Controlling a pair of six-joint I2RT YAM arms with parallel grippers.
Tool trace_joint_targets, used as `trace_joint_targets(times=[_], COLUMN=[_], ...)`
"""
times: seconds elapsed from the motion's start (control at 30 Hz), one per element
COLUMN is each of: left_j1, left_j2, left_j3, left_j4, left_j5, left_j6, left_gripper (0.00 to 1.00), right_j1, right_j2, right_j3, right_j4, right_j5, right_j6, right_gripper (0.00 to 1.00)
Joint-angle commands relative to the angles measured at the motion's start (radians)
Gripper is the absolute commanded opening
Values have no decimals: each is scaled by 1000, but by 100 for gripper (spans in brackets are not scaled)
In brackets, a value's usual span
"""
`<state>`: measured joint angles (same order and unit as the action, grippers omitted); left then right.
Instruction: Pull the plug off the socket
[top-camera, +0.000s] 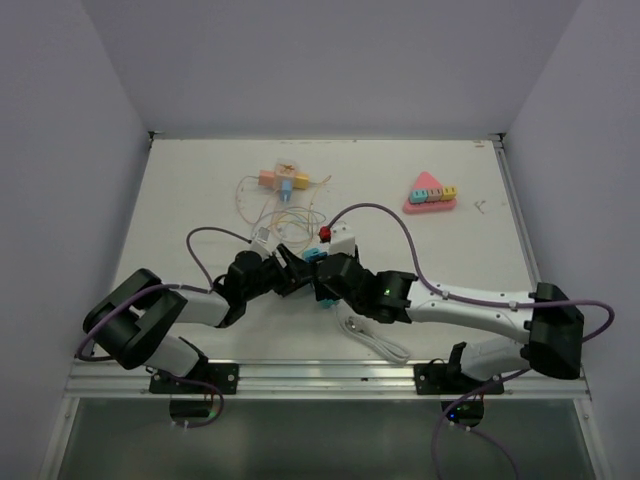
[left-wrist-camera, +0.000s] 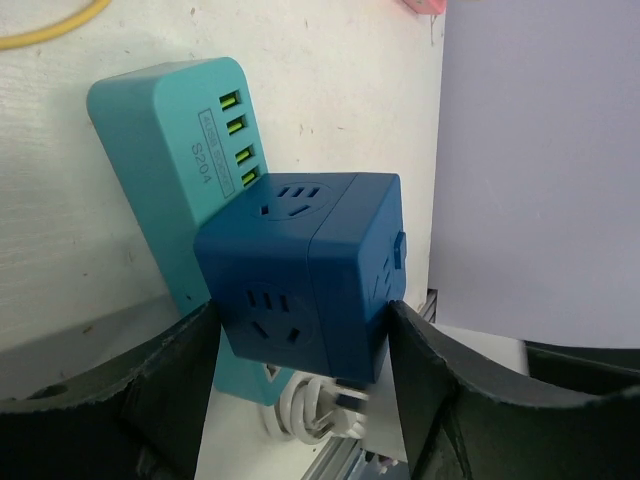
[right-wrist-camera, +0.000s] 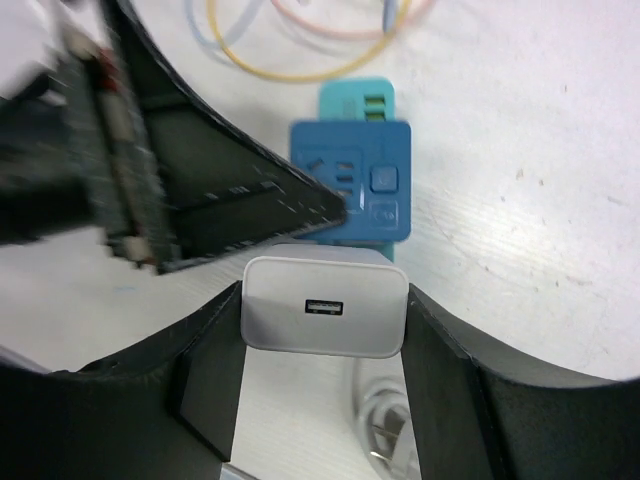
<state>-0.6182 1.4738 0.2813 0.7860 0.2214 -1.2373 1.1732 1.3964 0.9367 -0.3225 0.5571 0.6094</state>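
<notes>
White plug (right-wrist-camera: 324, 307) sits clamped in the right gripper (right-wrist-camera: 324, 312), just beside the blue cube socket (left-wrist-camera: 300, 275), which the left gripper (left-wrist-camera: 300, 322) clenches over a teal power strip (left-wrist-camera: 165, 150) (still seated or free: cannot tell). The table (top-camera: 450, 260) is white and scuffed, the walls pale lilac. Tangled cables (top-camera: 285, 215) and a pink toy (top-camera: 431, 192) lie well behind.

Hidden prongs of plug (right-wrist-camera: 325, 305).

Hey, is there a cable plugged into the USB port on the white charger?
No, the USB port on the white charger is an open, empty slot in the right wrist view.
</notes>
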Motion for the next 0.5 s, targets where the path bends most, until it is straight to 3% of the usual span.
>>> trace_joint_targets(times=[0.0, 0.23, 0.47], left_j1=[6, -2, -3], left_j2=[57, 48, 6], left_j3=[-36, -42, -47], left_j4=[-235, -243, -251], left_j5=[-114, -119, -108], left_j6=[84, 82, 81], left_gripper=[60, 60, 61], right_j1=[3, -46, -324], right_j2=[-116, -143, -287], right_j3=[-1, -13, -122], right_j4=[161, 111, -61], right_j5=[49, 86, 67], right_j6=[-2, 44, 95], right_gripper=[0, 0, 0])
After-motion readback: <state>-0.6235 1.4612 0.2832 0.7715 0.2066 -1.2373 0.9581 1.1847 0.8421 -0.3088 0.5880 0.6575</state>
